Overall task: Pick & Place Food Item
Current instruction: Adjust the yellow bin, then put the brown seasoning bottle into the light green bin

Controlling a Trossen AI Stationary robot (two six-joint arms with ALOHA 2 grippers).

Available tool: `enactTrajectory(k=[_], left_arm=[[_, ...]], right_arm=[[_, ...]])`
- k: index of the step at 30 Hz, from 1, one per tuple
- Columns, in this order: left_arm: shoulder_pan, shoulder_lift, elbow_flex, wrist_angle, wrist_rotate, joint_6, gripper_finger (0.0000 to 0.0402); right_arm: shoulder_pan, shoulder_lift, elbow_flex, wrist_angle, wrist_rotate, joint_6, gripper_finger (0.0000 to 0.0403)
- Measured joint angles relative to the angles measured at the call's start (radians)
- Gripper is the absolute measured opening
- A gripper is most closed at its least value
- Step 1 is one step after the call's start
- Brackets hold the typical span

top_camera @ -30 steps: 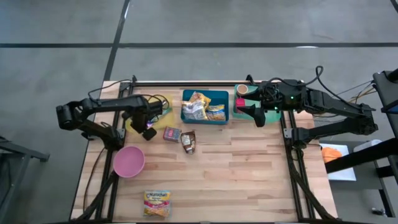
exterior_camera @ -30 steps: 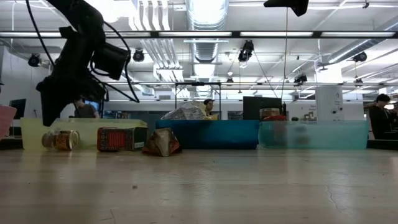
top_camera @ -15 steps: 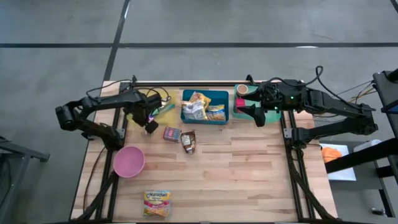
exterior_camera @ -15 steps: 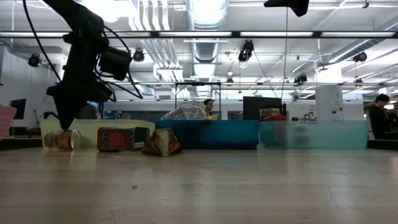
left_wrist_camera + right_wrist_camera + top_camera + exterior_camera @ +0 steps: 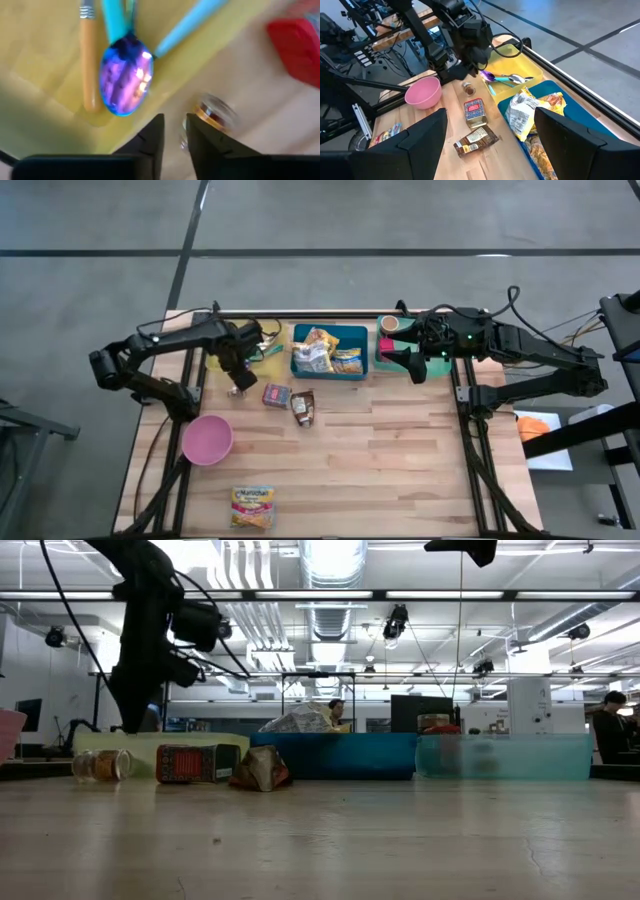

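Observation:
A small glass jar (image 5: 239,391) with a gold lid lies on its side on the wooden table, just in front of the yellow tray (image 5: 217,368); it also shows in the low view (image 5: 100,764) and, blurred, in the left wrist view (image 5: 212,112). My left gripper (image 5: 240,370) hangs above it, pointing down. Its fingers (image 5: 174,120) stand a narrow gap apart with nothing between them, over the tray's edge beside the jar. My right gripper (image 5: 412,370) waits high at the teal bin (image 5: 388,352), its fingers wide open and empty.
The yellow tray holds a purple-blue spoon (image 5: 125,75) and other utensils. A red box (image 5: 276,394) and a brown packet (image 5: 303,407) lie right of the jar. A blue bin (image 5: 330,365) holds snack bags. A pink bowl (image 5: 207,439) and a noodle packet (image 5: 252,507) lie nearer.
My left gripper has risen from beside the jar and moved toward the table's far edge, over the yellow tray's rim, rolling somewhat as it went. The jar stays lying on the table where it was.

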Motion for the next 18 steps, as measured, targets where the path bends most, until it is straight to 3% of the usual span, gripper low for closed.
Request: enactTrajectory(k=[9,18], left_arm=[[-0.014,0.000,0.001,-0.106,0.156,0.178,0.0192],[-0.112,0.000,-0.004,-0.073,0.162,0.202,0.0265]], right_arm=[[0.000,0.000,0.000,0.000,-0.002,-0.007,0.0294],[0.000,0.000,0.000,-0.001,-0.002,-0.026,0.0294]])
